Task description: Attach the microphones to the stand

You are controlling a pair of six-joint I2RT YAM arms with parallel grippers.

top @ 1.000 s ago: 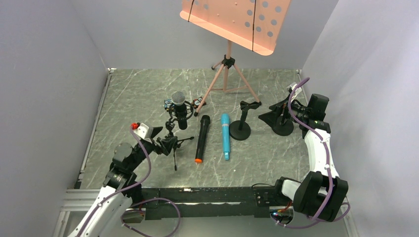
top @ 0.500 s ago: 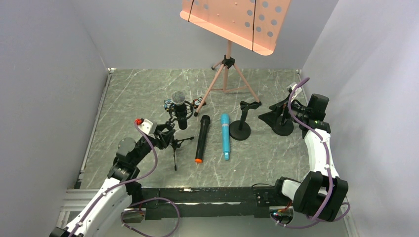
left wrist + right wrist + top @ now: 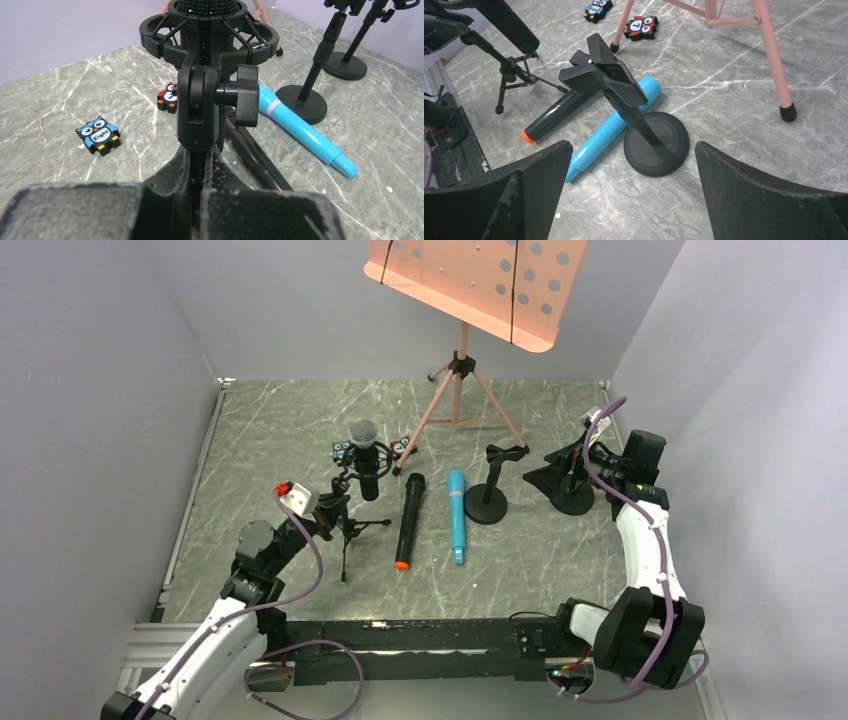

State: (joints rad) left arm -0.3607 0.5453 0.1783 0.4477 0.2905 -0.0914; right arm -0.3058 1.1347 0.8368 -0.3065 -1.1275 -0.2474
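The left claw (image 3: 192, 197) is clamping the stem of the tripod stand (image 3: 197, 115), which is carrying the mesh-headed microphone (image 3: 363, 452) toward the worktop's (image 3: 560, 560) left edge. The right claw (image 3: 632, 146), by the right edge, is gaping wide and holding nothing. The orange-capped microphone (image 3: 407, 523) and turquoise microphone (image 3: 456, 517) are lying side by side mid-worktop. They are probably rigid, smooth and prone to rolling, so they are best pinched mid-barrel.
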